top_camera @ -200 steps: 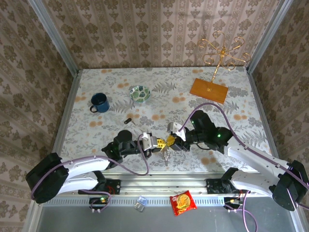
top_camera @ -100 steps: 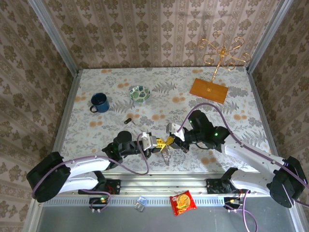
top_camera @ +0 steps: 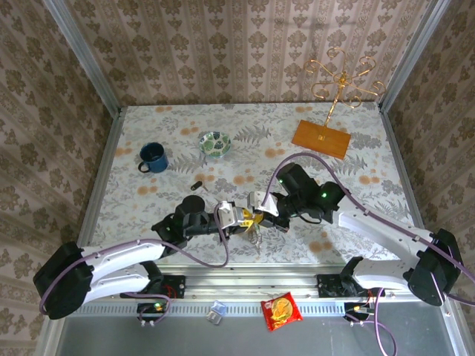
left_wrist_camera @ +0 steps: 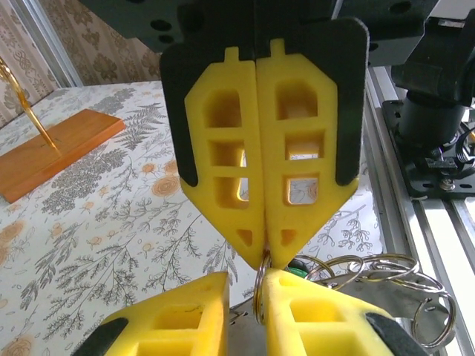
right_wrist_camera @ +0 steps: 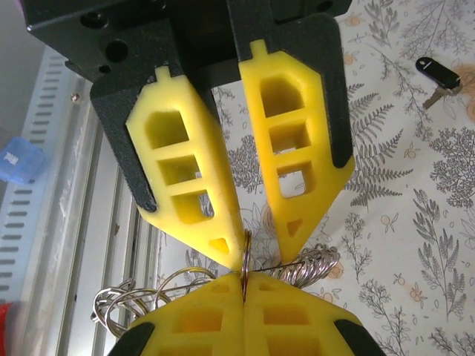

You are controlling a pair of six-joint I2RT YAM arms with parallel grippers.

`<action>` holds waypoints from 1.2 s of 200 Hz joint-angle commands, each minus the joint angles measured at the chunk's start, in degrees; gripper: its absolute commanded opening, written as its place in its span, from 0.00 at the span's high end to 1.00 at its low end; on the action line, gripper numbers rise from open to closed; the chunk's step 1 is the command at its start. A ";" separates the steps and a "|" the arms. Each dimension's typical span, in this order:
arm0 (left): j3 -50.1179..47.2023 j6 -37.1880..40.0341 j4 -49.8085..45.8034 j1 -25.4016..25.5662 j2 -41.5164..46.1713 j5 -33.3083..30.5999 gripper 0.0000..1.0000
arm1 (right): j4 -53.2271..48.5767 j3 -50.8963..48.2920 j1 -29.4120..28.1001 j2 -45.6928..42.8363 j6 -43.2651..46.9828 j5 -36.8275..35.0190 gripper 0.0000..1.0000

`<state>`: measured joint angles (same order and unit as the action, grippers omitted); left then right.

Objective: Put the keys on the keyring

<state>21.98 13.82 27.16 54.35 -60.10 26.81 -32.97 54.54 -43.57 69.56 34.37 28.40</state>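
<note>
I read the right gripper [right_wrist_camera: 243, 280] as clenched on the keyring [right_wrist_camera: 310, 264], well to the right of the mug [top_camera: 153, 157], toward the near side. The left gripper [right_wrist_camera: 258, 246] is released, with the ring's edge in its gap. The black key [top_camera: 197, 185] lies between mug and keyring.

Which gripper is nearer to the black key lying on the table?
Left, narrowly. The left gripper is toward the near edge and right of the black key; the right gripper meets it tip to tip, just farther right.
</note>
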 commanded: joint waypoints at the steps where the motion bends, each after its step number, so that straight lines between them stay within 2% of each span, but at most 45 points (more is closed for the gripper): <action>1: 2.73 3.20 -5.45 0.00 0.00 -0.36 0.81 | -4.03 3.68 -2.12 1.13 2.98 -0.62 1.00; 22: 4.01 4.31 -7.71 0.04 -0.85 0.23 0.84 | -3.54 4.53 -2.63 1.41 2.59 -0.29 1.00; 43: 4.05 4.50 -7.64 -0.02 -0.86 0.92 0.95 | -1.83 3.68 -2.58 0.47 1.22 -0.60 1.00; 54: 3.83 4.47 -7.24 -0.09 -0.53 0.96 1.00 | 0.17 2.32 -2.00 -0.55 -0.74 -0.91 0.91; 79: 2.24 3.74 -4.49 -0.11 0.71 0.92 1.00 | 5.46 -2.06 0.64 -3.86 -6.01 -0.36 0.73; 119: -0.76 1.23 2.06 -0.46 1.73 0.71 1.00 | 8.99 -7.22 2.27 -6.36 -11.37 0.48 0.68; 152: -1.30 0.73 3.04 -0.44 1.55 0.62 1.00 | 10.29 -8.36 2.27 -5.94 -12.95 1.65 0.69; 188: -1.68 0.15 4.47 -0.45 1.78 0.09 1.00 | 10.43 -8.23 2.29 -5.22 -13.23 2.86 0.75; 225: -2.01 -0.19 5.14 -0.43 1.95 0.17 1.00 | 10.32 -7.96 2.27 -5.14 -12.92 2.63 0.98; 240: -2.22 -0.37 5.60 -0.46 2.32 0.26 1.00 | 9.97 -7.96 2.43 -5.22 -12.59 1.83 1.00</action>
<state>20.38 14.81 29.21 54.28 -59.37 26.92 -23.00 46.59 -41.34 64.25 21.85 29.58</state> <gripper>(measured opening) 0.065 0.064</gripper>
